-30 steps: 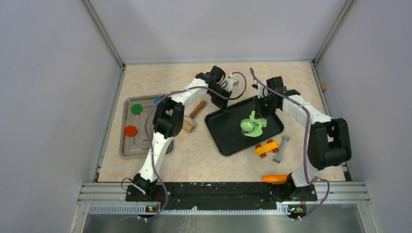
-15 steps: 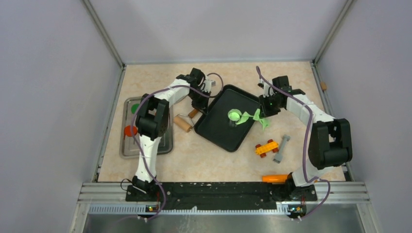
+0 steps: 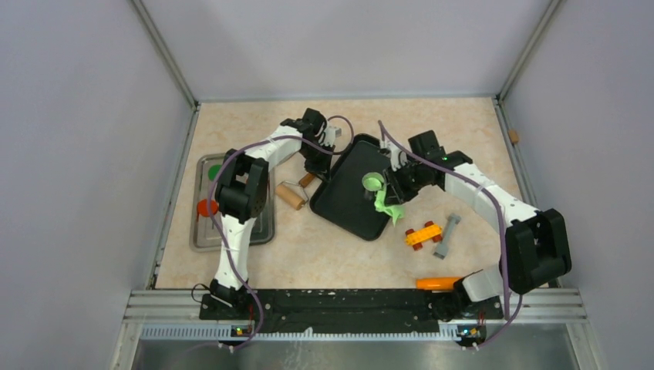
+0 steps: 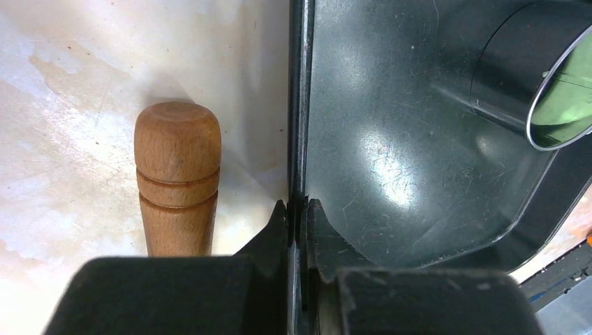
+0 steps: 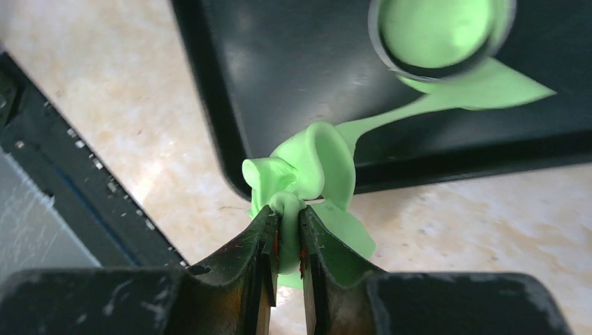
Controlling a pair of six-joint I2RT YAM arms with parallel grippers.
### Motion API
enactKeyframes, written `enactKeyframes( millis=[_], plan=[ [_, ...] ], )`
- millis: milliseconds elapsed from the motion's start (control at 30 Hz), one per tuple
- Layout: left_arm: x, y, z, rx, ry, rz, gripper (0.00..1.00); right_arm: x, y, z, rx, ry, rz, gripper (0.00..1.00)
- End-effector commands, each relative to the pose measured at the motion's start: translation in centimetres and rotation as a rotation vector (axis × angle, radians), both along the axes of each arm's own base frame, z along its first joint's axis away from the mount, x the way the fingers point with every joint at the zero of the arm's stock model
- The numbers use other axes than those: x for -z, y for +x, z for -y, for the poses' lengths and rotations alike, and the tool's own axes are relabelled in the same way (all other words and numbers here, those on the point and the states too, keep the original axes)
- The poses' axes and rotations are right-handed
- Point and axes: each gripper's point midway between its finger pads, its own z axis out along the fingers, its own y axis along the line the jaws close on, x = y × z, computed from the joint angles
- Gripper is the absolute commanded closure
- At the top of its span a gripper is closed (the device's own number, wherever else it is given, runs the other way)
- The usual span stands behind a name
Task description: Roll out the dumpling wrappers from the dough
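On tray (image 4: 391,174) rim, left gripper (image 4: 298,209) clamped; right gripper (image 5: 286,216) pinches dough (image 5: 314,164) scrap, strand taut to ring cutter (image 5: 419,68). Pulling may drag cutter, tear wrapper (image 5: 433,28).

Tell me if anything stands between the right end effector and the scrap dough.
Nothing visible does: the right end effector is shut on the dough scrap, just off the edge of the black tray. A thin green strip joins that scrap to the metal ring cutter.
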Motion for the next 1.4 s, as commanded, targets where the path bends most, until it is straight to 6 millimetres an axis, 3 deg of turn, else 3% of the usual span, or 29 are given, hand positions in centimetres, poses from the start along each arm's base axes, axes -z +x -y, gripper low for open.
enactKeyframes(
  millis=[0,167,400,533,700,867,1033,1167,1300,1367],
  plan=[
    [-1.3,0.5,0.5,-0.035,-0.021,0.021,1.0,-3.0,-2.5,-3.3,-0.159,0.086,0.032,0.8],
    [-1.4,0.6,0.8,-0.036,-0.033,0.024,1.0,-4.2,-2.6,-5.9,-0.226,0.138,0.049,0.8],
    [-1.7,0.5,0.7,-0.022,-0.032,0.029,1.0,-6.7,-0.4,-8.7,-0.267,0.18,0.095,0.8],
    [-1.8,0.3,0.5,-0.016,-0.025,0.03,1.0,-5.6,0.3,-7.3,-0.286,0.081,0.145,0.75],
    [-2.1,0.2,0.4,-0.001,-0.024,0.04,1.0,-4.3,0.9,-3.6,-0.425,-0.042,0.262,0.7],
    [-2.3,-0.2,0.6,0.029,-0.044,0.033,1.0,-3.1,3.8,0.1,-0.521,-0.063,0.376,0.64],
    [-2.1,-1.1,1.0,0.057,-0.077,0.004,1.0,-0.4,6.3,1.1,-0.657,-0.132,0.418,0.56],
    [-1.9,-1.5,1.0,0.071,-0.087,-0.008,1.0,1.1,8.0,0.9,-0.755,-0.151,0.451,0.41],
    [-2.0,-1.8,1.1,0.078,-0.096,-0.015,1.0,2.6,10.1,1.1,-0.794,-0.2,0.501,0.17],
    [-1.9,-1.8,1.2,0.079,-0.098,-0.017,1.0,3.2,10.9,1.3,-0.809,-0.216,0.516,0.13]
  ],
)
